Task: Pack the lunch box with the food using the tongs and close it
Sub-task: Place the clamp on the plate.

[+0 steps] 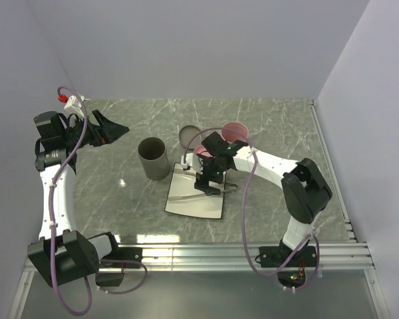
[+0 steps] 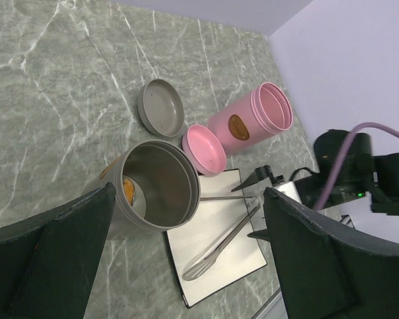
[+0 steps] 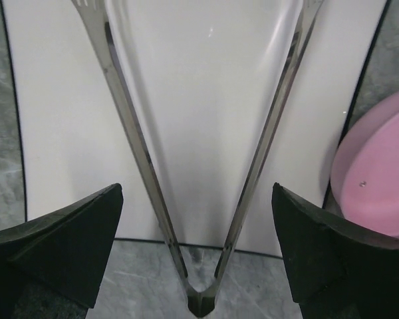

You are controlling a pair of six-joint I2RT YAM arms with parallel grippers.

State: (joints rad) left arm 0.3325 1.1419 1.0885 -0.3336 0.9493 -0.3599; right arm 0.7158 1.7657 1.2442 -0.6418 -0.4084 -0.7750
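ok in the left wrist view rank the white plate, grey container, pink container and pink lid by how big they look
1. white plate and grey container: they look about equal, and the container sits nearer the camera, so no ranking between them
2. pink container
3. pink lid

Tongs on white plate, right arm above them

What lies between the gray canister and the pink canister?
A pink lid, in the left wrist view: gray canister on one side, pink canister on the other.
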